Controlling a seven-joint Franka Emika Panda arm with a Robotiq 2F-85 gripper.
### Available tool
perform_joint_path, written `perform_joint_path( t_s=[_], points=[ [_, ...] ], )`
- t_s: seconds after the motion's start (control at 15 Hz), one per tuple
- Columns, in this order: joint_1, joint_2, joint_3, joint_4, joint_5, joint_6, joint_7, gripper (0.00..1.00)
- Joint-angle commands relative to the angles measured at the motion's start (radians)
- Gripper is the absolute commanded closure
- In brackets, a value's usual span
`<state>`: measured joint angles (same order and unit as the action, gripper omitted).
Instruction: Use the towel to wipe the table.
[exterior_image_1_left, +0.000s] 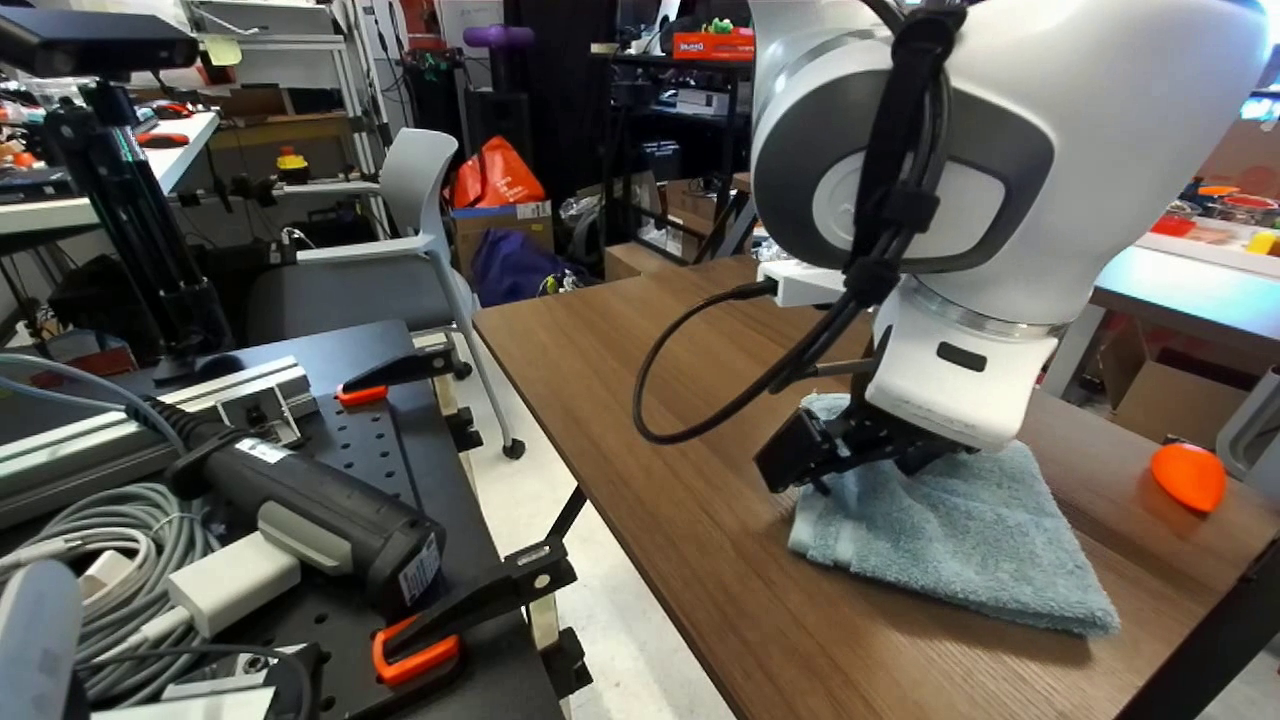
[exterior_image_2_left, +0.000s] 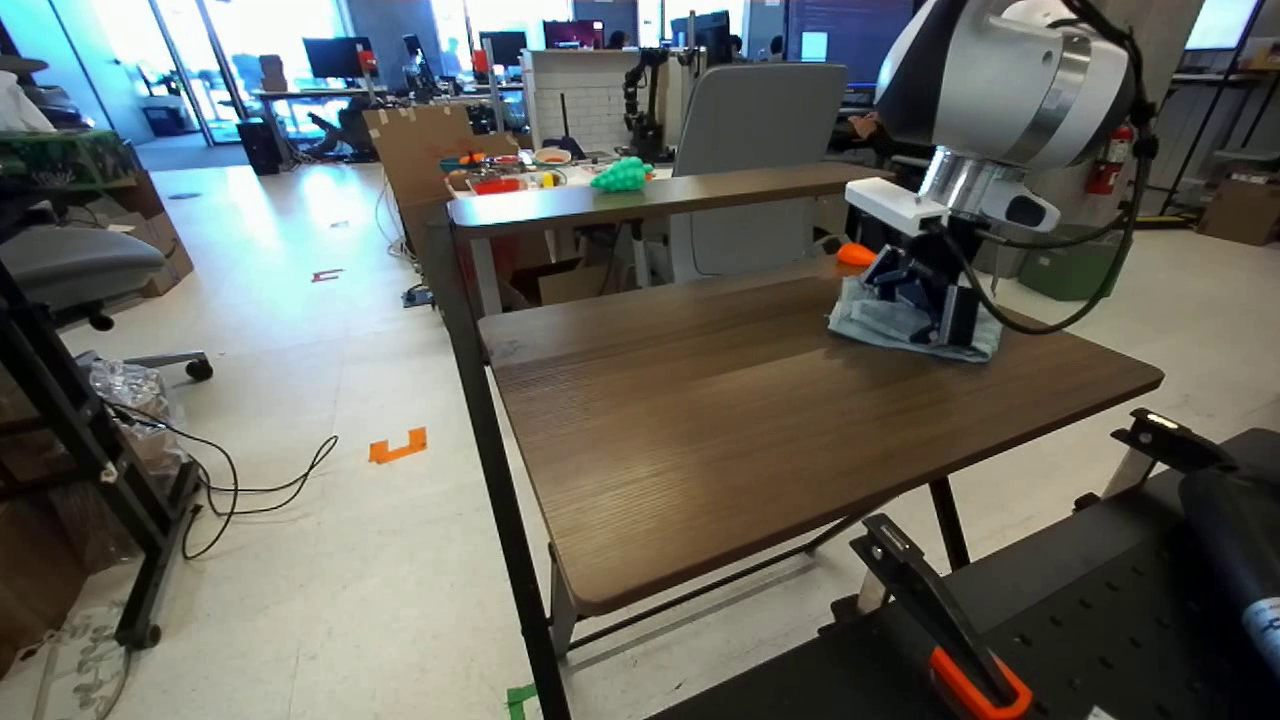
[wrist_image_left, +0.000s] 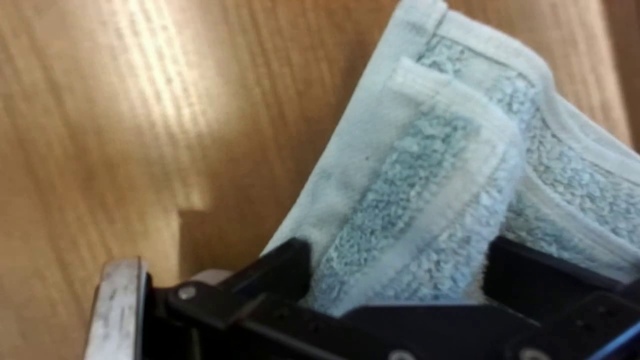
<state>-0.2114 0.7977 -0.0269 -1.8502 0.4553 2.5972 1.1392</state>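
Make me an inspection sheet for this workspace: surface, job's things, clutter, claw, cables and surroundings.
Surface: brown wood-grain table; glare on it in the wrist view.
Job's things: blue-gray towel, folded, lying on the table.
Clutter: orange object on the table, apart from the towel; identity unclear.
Claw: at the towel, jaws apart with part of it between; firm grip unconfirmed.
Cables: black cable bundle along the arm, one loop hanging; coiled gray cable on the black bench.
Surroundings: gray chair near the table.
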Motion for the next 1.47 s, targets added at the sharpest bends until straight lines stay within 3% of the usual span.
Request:
perform_joint_path(
  t_s=[0.0,0.27,0.47,0.67,1.0,1.4],
  points=[
    [0.015,-0.149,-0.042,-0.246,-0.035,-0.034,-0.153,0.00],
    [0.050,-0.313,-0.129,-0.484,-0.133,-0.010,-0.320,0.00],
    [0.081,-0.360,-0.190,-0.542,-0.202,0.009,-0.345,0.00],
    [0.103,-0.326,-0.215,-0.499,-0.203,-0.011,-0.285,0.00],
    [0.109,-0.257,-0.198,-0.438,-0.167,0.017,-0.230,0.00],
    [0.042,-0.074,-0.109,-0.226,0.035,0.122,-0.202,0.00]
  ],
)
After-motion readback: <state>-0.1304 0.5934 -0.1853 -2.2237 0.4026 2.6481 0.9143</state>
